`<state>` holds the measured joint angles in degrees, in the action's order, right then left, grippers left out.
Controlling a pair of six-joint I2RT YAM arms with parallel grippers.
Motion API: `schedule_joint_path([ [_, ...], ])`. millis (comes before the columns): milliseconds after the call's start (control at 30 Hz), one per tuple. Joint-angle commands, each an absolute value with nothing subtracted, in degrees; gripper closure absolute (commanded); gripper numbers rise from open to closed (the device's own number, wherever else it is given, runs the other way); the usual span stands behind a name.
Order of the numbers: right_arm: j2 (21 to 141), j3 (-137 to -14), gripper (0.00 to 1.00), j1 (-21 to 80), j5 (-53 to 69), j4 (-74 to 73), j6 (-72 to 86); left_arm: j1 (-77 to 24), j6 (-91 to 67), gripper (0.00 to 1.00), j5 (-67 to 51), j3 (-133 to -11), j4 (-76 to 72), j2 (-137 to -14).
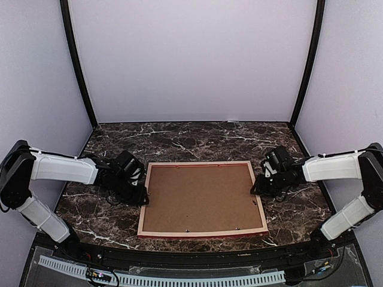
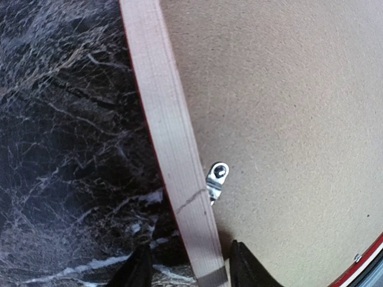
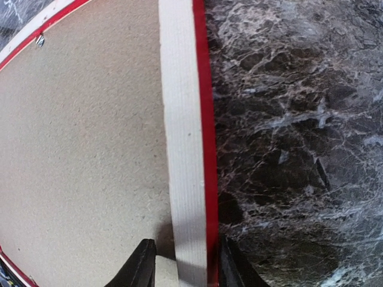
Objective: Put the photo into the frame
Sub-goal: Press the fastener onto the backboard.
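Frame [image 1: 203, 232] lies flat at the table's centre, between the 2 arms; red front face down, pale back up; long axis runs left to right in the top view, short sides towards the arms; edges nearly square to the table's near edge, the near rail slightly wider in view than the far 1.

Brown backing board [image 1: 202, 196] sits inside the frame, filling the opening rail to rail; small metal tab [image 2: 216, 178] on the left rail's inner edge, turned over the board; 2 more tabs show as dots along the near rail in the top view, another at the far corner in the right wrist view.

Left gripper [image 1: 142, 195] straddles the left rail near its middle; jaws apart, inner finger [image 2: 245, 268] against the rail's board side, outer finger off the rail with dark marble showing between, so no grip.

Right gripper [image 1: 256, 190] is on the right rail; 1 finger on the board side, 1 on the red outer edge, jaws opening, not clamping the frame.

Dark marble table [image 1: 197, 140] around the frame on all sides; pale backdrop walls [image 1: 191, 60] behind; nothing lies on the board or between the grippers and the rails.
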<state>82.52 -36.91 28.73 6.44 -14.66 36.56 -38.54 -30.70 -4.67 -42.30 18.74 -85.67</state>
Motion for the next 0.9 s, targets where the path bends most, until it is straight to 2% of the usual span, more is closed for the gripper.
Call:
schedule_joint_path([
  [0,79.7,-36.5,0.59,29.3,7.1,-15.2,37.1,-38.8,-30.5,0.62,-2.6,-44.4,21.3,-85.5],
  [133,76.8,-38.2,0.44,29.3,4.8,-19.3,34.9,-38.8,-31.1,0.7,-1.0,-45.4,22.0,-85.8],
  [267,74.8,-38.1,0.39,29.4,6.5,-21.0,33.4,-38.8,-31.8,0.75,0.2,-45.9,22.1,-86.0],
  [600,75.5,-36.4,0.38,33.8,4.8,-23.5,31.9,-38.7,-31.6,0.81,2.4,-47.0,22.2,-87.2],
  [867,77.6,-37.4,0.47,35.2,1.1,-26.3,30.0,-38.7,-31.4,0.84,2.2,-47.4,21.5,-89.0],
])
